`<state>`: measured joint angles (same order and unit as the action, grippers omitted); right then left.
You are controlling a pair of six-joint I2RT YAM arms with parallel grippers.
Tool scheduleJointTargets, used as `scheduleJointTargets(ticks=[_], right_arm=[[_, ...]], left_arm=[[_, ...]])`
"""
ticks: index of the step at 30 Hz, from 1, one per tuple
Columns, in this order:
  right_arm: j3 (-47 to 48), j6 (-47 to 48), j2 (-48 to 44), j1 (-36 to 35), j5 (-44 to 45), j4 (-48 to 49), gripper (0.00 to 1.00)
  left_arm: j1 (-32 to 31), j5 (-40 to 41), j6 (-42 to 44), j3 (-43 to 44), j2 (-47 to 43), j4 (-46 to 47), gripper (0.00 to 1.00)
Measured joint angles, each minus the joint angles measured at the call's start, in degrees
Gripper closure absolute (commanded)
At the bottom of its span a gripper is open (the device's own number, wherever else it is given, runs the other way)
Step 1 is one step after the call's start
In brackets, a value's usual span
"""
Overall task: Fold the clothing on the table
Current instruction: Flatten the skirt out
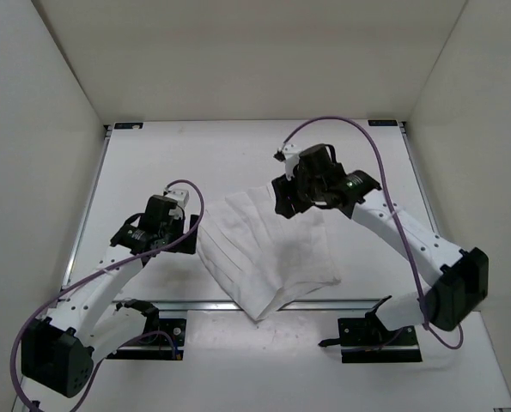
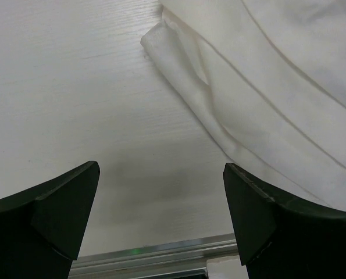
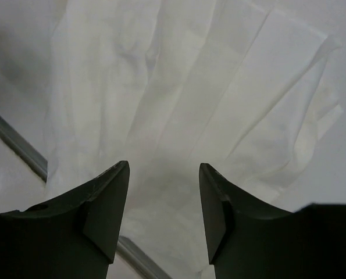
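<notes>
I have the left gripper (image 2: 161, 174) spread wide over bare table (image 2: 74, 87), with nothing between its fingers. The clothing (image 2: 266, 87) lies just beside it, to its right, and its long side edge is the nearest part. The right gripper (image 3: 164, 168) hangs over the garment's far right part with its jaws partly apart and gripping nothing. I cannot tell whether the tips touch the fabric.

In the top view the garment sits mid-table between the arms, and its near corner lies across the near rail (image 1: 195, 303). Bare surface runs to the far edge and to the left.

The fabric is white and doubled over in layers. Its long pleat lines fan outward, and one edge is crumpled and wavy.
</notes>
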<state>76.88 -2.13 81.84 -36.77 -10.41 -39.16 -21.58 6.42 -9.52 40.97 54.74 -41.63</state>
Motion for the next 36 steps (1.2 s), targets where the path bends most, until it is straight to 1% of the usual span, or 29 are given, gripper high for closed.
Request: scheduleJointTargets(ticks=[3,6,8,9,10,11,12,15,16,18,20,21,23,25,27,31,32,34,36], right_arm=[[-6.5,0.2,-5.0,-0.9,-0.8,1.3,0.51],[-12.2,-0.2,-6.5,-3.6,-1.2,1.8,0.51],[-15.2,-1.1,-6.1,-5.7,-1.2,1.9,0.52],[-16.7,-1.7,-6.0,-6.3,-1.0,2.0,0.53],[-18.1,-2.7,-5.8,-6.6,-1.0,2.1,0.53],[-19.8,-3.7,-5.8,-6.6,-1.0,2.6,0.52],[-21.5,-4.7,-5.8,-6.1,-1.0,3.0,0.5],[-26.4,-8.0,-5.9,-3.6,-0.3,4.7,0.48],[-27.4,-8.9,-5.9,-2.9,0.1,4.7,0.48],[-29.0,-11.5,-6.0,-0.5,1.2,5.1,0.48],[-30.4,-13.9,-6.3,3.2,1.0,5.6,0.48],[-31.5,-15.2,-7.0,6.1,1.0,6.2,0.47],[-33.0,-16.9,-8.5,9.7,2.4,6.4,0.45],[-33.7,-17.9,-9.8,10.8,3.4,5.8,0.44],[-33.7,-18.5,-10.1,11.6,3.5,5.5,0.44],[-34.2,-19.1,-8.8,13.0,3.7,4.9,0.44],[-34.3,-19.3,-8.3,13.2,4.0,4.6,0.43],[-34.6,-19.4,-7.2,13.2,4.5,4.0,0.47],[-34.7,-19.4,-6.4,13.3,4.7,3.5,0.67]], left_arm=[[0.0,0.1,0.0,0.0,0.8,0.0,0.02],[0.0,0.2,0.0,0.0,-0.4,0.0,0.02],[-0.1,0.2,-0.1,-0.1,-1.9,0.1,0.12],[-0.2,0.0,0.0,-0.1,-3.0,0.1,0.19],[-0.2,-0.5,0.0,-0.1,-4.1,0.3,0.21],[0.0,-1.8,0.0,-0.1,-5.4,0.6,0.25],[0.8,-4.3,-0.1,-0.1,-6.7,1.1,0.24],[4.8,-10.9,-2.4,-0.7,-9.9,3.9,0.21],[5.0,-12.1,-3.8,-1.4,-10.7,5.3,0.21],[2.8,-14.5,-6.9,-3.4,-11.0,8.2,0.25],[-0.6,-17.3,-10.0,-6.2,-8.8,11.4,0.26],[-2.3,-19.6,-12.0,-7.8,-6.4,13.5,0.25],[-4.3,-22.5,-15.0,-10.6,-1.7,16.4,0.19],[-6.3,-23.4,-17.5,-12.7,2.4,17.9,0.19],[-7.4,-24.1,-19.1,-13.9,4.9,18.9,0.21],[-7.5,-24.8,-21.1,-14.3,9.9,21.9,0.26],[-7.4,-24.6,-21.5,-14.3,11.3,22.6,0.29],[-7.1,-24.5,-22.5,-14.1,13.8,23.9,0.38],[-6.4,-23.9,-22.9,-13.3,16.2,25.2,0.68]])
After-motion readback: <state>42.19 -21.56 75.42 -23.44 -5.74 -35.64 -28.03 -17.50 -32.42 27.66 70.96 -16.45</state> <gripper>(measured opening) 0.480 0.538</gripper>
